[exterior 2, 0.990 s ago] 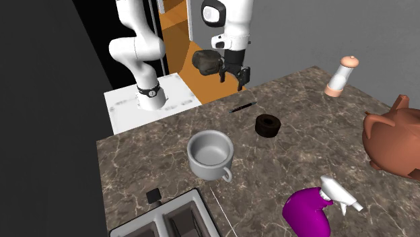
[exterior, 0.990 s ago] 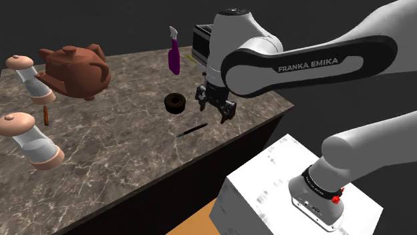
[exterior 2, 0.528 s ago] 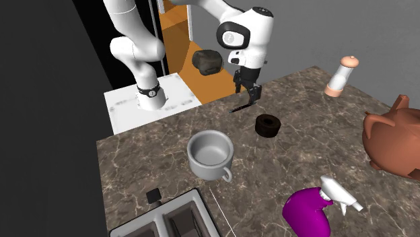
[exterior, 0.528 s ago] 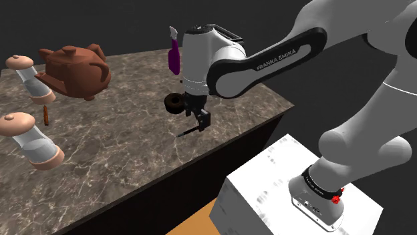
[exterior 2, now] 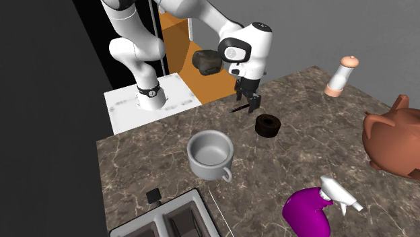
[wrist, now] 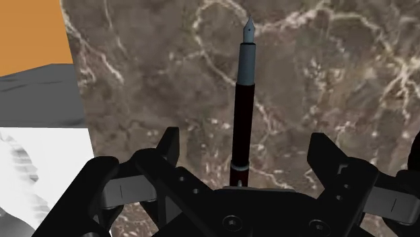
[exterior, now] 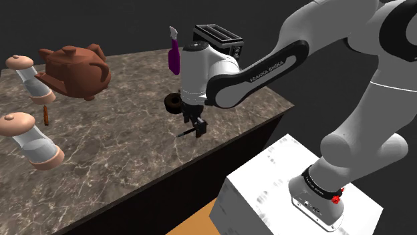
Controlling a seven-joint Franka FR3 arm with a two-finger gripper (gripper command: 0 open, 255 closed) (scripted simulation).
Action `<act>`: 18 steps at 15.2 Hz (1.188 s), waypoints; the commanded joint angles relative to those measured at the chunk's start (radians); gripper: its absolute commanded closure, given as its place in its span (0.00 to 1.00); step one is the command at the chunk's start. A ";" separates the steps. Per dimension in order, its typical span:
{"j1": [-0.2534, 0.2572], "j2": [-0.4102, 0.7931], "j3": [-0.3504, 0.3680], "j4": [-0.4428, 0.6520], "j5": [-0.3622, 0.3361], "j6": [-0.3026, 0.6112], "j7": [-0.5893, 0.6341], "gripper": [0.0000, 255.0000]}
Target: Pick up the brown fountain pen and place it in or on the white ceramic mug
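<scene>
The fountain pen (wrist: 243, 101) lies flat on the marble counter (wrist: 336, 81); its barrel is dark brown, with a grey section and nib. My gripper (wrist: 246, 153) hangs low over its rear end, open, one finger on each side and neither touching it. In the shoulder view the gripper (exterior: 196, 127) is near the counter's front edge, and the pen's tip (exterior: 182, 133) pokes out to its left. In the second exterior view the gripper (exterior 2: 250, 103) stands over the pen (exterior 2: 237, 108). The pale grey mug (exterior 2: 210, 155) sits upright, nearer that camera.
A dark ring (exterior: 175, 102) lies just behind the gripper. A purple spray bottle (exterior: 174, 57), brown teapot (exterior: 73, 70), two mills (exterior: 30, 137) and a toaster (exterior 2: 168, 215) also stand on the counter. Its edge (exterior: 234, 137) drops off beside the gripper.
The arm has swung to the shoulder view's left and come down, and the wrist has turned. The open gripper now stands over the pen. The pen has not moved.
</scene>
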 commanded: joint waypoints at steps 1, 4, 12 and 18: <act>0.003 0.003 -0.005 -0.008 -0.007 0.010 0.005 0.00; 0.003 0.003 -0.005 -0.008 -0.007 0.010 0.005 0.00; 0.006 0.007 -0.009 -0.007 -0.010 0.011 0.006 1.00; -0.008 -0.008 0.007 -0.005 0.007 0.001 -0.005 1.00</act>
